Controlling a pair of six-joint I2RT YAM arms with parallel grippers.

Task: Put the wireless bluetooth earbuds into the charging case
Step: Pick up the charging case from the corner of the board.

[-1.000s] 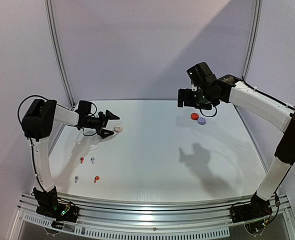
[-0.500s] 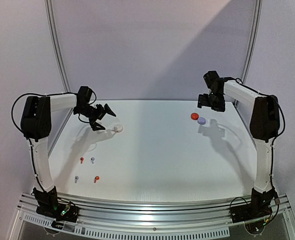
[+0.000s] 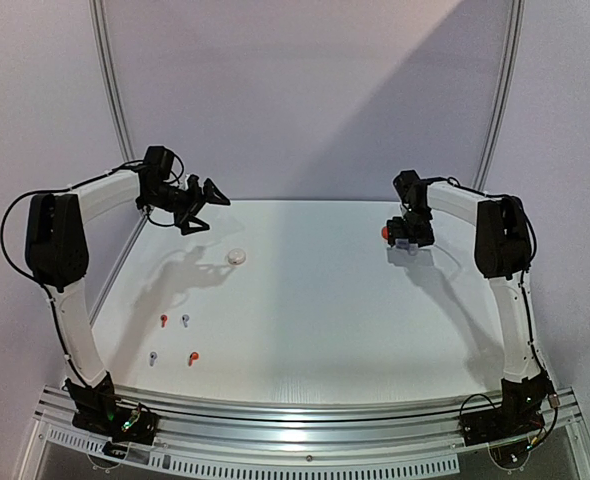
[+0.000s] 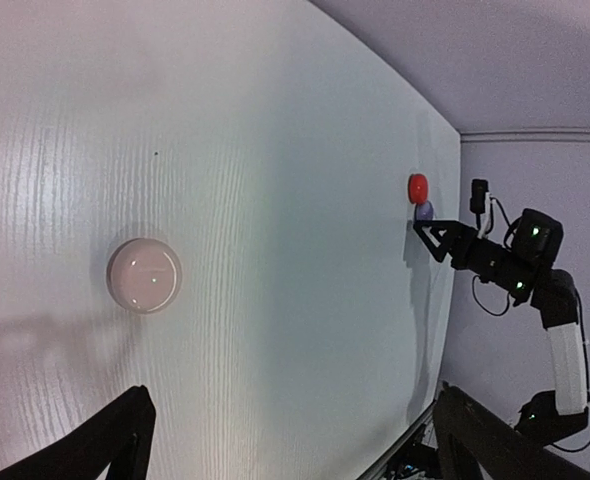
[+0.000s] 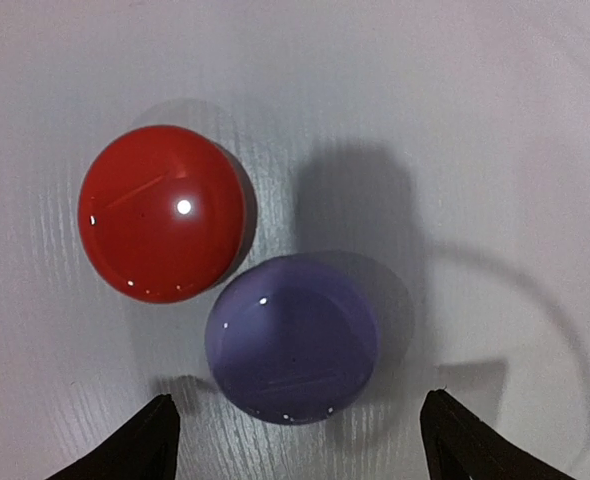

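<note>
White laminate table point(image 3: 315, 300) carries everything here. At the upper right of the top view, the right gripper point(image 3: 408, 240) points down over two round glossy cases that sit just beside each other. In the right wrist view its jaws stand wide apart. The two dark fingertips point(image 5: 160, 430) show at the bottom corners of the frame, on either side of the lavender case point(image 5: 293, 338) and clear of it. The red case point(image 5: 162, 213) lies up and to the left of the lavender one, their rims close to touching. Nothing is gripped.

At the upper left of the top view, the left gripper point(image 3: 205, 205) hangs in the air above the table, its jaws also spread wide and holding nothing. In its wrist view the white case point(image 4: 144, 275) lies closed on the table at the left of the frame, well apart from both fingers.

Well away from both grippers and all three cases, the buds lie on the table at the lower left of the top view. Four can be made out in a loose square: two red-orange earbuds point(image 3: 192, 356) and two pale earbuds point(image 3: 153, 357). They are too small to tell their exact shade or how they lie.
</note>
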